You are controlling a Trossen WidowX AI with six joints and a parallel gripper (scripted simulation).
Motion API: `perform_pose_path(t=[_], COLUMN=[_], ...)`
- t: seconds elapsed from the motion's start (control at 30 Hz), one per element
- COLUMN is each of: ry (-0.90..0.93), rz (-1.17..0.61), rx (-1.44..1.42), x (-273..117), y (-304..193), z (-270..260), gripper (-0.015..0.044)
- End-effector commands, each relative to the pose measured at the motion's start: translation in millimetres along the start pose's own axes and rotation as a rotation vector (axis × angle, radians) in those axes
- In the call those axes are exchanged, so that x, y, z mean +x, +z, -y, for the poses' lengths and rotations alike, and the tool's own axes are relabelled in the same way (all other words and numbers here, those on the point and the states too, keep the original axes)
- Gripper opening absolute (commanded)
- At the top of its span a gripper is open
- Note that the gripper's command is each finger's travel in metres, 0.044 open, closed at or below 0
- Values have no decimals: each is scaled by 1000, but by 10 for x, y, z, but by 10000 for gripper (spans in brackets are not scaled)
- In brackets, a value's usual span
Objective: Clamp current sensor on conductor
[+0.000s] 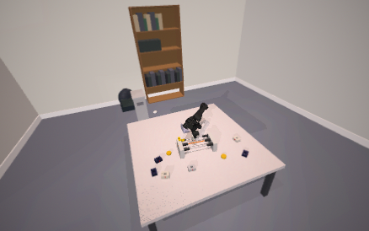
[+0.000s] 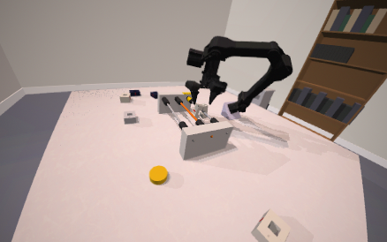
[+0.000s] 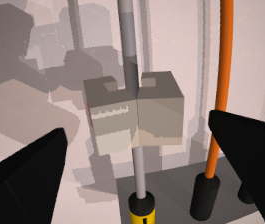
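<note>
Beige two-part current sensor, one: set at the grey conductor with the yellow-and-black collar, its halves meeting along a seam and angled to each other, notches showing. Latching: cannot be told.

Black hand, one: spread wide, a fingertip on either side of the sensor, both apart from it (nothing pinched).

Black arm, one: bent above the counter, its base toward the far edge in the top view.

Orange conductor, one: beside the grey one, strung between pale end blocks near the counter's middle.

Yellow discs, two: one just right of the end blocks in the top view, the other just left of them.

Pale block with a square opening, one: near the right edge in the top view (tilted toward the exterior camera's lower edge).
</note>
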State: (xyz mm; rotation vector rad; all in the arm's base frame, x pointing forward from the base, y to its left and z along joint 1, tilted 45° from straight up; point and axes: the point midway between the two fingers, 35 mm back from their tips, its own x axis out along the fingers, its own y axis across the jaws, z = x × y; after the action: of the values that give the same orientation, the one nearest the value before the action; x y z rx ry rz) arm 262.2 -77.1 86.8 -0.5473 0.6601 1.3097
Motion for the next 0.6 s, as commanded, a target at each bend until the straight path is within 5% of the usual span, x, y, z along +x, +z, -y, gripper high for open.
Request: perform_pose_path(t=[0.0, 0.57], ry=[-2, 4], rz=[2, 3], rx=[2, -3], x=[1, 426], y=[4, -10], z=[2, 5], gripper=[440, 440])
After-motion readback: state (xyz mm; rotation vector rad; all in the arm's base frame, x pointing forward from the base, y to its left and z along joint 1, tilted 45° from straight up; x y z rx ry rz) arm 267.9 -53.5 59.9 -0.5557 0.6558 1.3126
